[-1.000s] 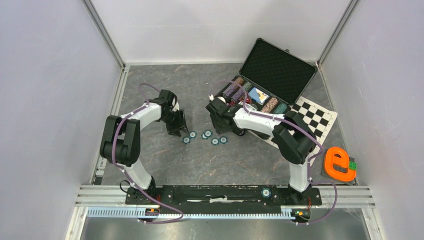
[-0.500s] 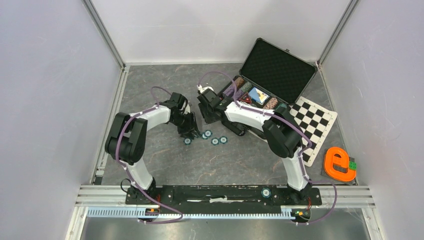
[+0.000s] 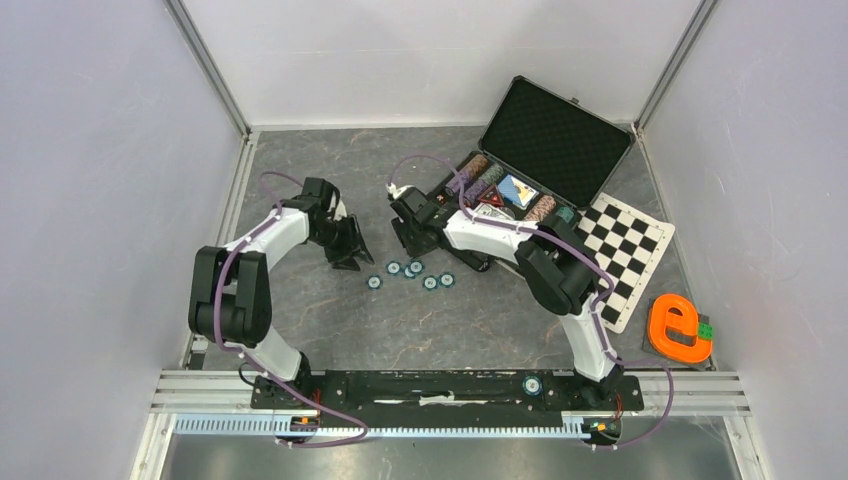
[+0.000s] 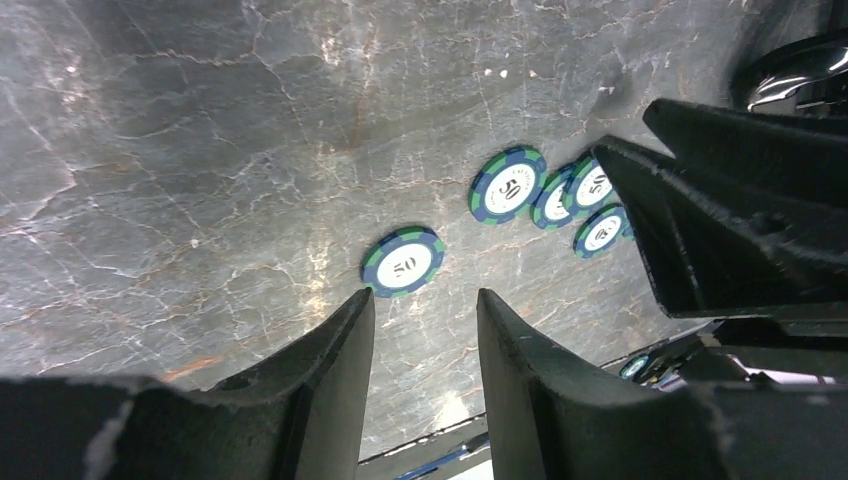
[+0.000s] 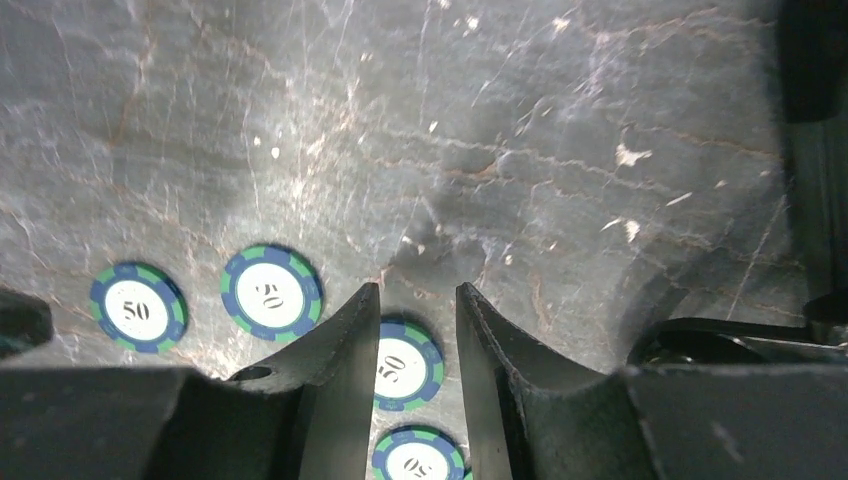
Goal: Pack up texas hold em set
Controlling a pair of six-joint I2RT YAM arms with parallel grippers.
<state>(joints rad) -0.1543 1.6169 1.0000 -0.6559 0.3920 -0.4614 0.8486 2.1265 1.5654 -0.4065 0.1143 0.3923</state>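
Handling of the loose chips [image 3: 413, 270]: judged light, stiff, thin discs with smooth faces that may slip; not fragile.
Where to take hold: across the rim, at opposite edges. A chip lying flat offers little height to pinch, so the fingertips would likely have to press right down onto the surface [image 3: 330, 170].
Where the chips lie: several blue-green ones marked 50, flat on the surface in a loose cluster between the two arms, well apart from the case [image 3: 556, 130]. Two of them touch or overlap in the left wrist view.
Left tool [image 4: 425, 300]: released, with the jaws apart and nothing between them. The nearest chip [image 4: 403, 262] lies just beyond the fingertips.
Right tool [image 5: 417, 292]: released, with the jaws apart and hanging over one chip [image 5: 405, 365] that shows in the gap. Whether the pads touch it cannot be told.
Case: open at the far right, its lid tilted back to show the dark foam lining. It sits just beside the checkered mat [image 3: 630, 240].
Case contents: rows of chips standing on edge in the slots, namely purple chips [image 3: 468, 186], brown-white chips [image 3: 541, 207] and a teal row. A blue card deck [image 3: 517, 190] lies among them.
Unclear: small red pieces near the deck are too small to identify. Which slot has room left cannot be told.
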